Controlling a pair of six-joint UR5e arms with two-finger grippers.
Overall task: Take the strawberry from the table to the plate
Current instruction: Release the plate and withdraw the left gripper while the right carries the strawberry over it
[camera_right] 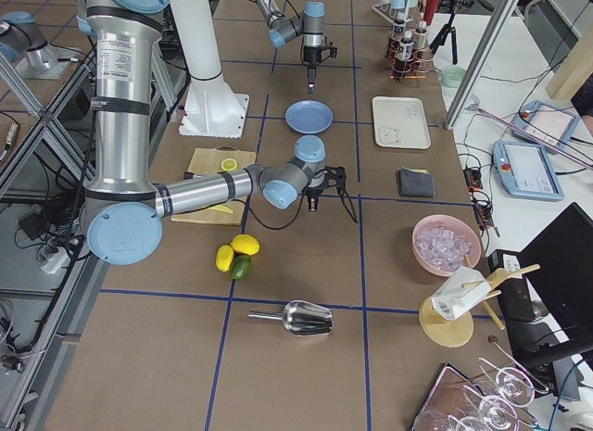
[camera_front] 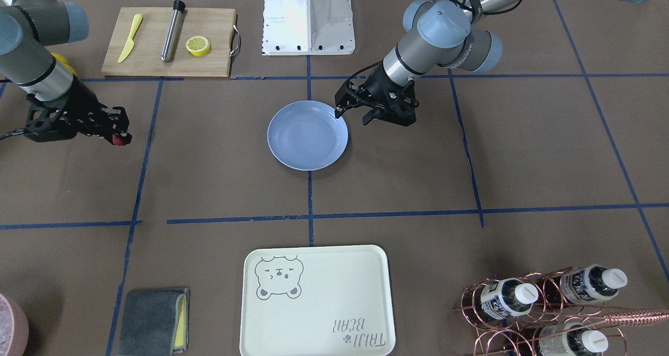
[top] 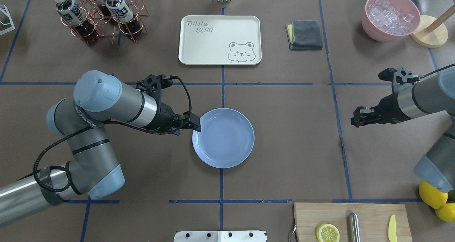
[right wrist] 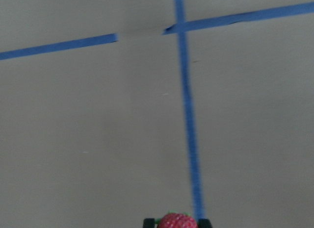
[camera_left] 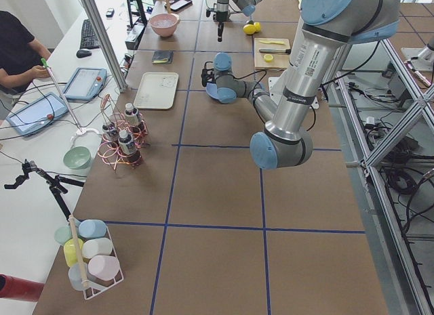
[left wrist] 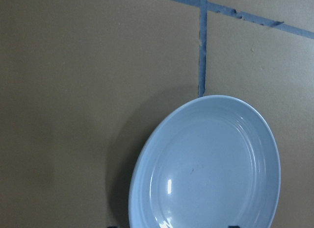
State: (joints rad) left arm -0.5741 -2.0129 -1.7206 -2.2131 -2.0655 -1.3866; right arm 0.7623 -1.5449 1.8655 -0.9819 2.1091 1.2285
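1. Open surface (top: 295, 128) lies between the plate (top: 223, 139) and the right end effector (top: 356, 122), at the plate's 3 o'clock overhead.
2. The right end effector is clamped on the strawberry (right wrist: 176, 221).
3. The left end effector (camera_front: 354, 116), fingers apart, sits at the plate's 9 o'clock rim.

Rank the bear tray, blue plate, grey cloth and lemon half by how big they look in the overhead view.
1. bear tray
2. blue plate, somewhat smaller
3. grey cloth
4. lemon half, clearly smallest
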